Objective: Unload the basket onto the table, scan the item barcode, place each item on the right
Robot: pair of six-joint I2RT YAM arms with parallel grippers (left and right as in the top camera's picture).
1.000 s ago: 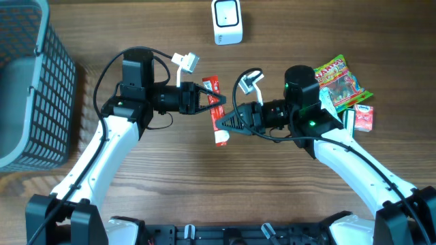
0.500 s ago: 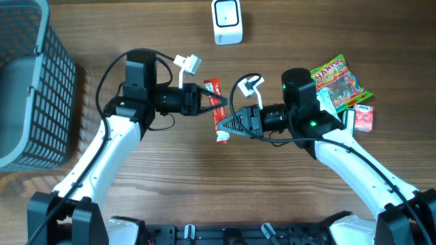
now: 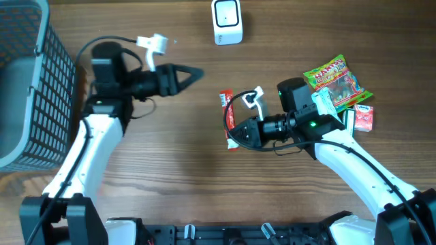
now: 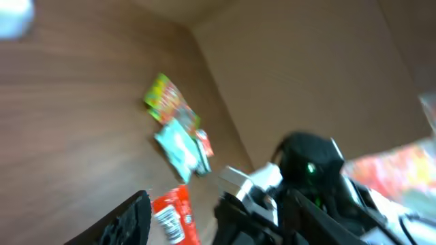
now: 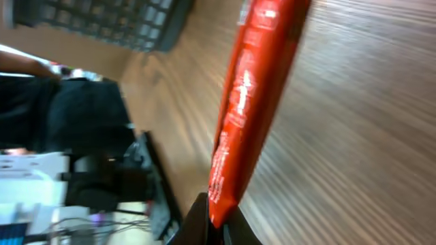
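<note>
Packet (image 3: 228, 117), red and probably light, crinkly and slippery, so best pinched flat at one end, sits over mid worktop (image 3: 170, 177), its 6 o'clock end clamped in the closed right gripper (image 3: 236, 134), with the empty left gripper (image 3: 191, 73) spread apart at 10 o'clock.

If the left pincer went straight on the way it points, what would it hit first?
Probably nothing: the left pincer points between the scanner and the packet, over bare table; height is unclear.
</note>
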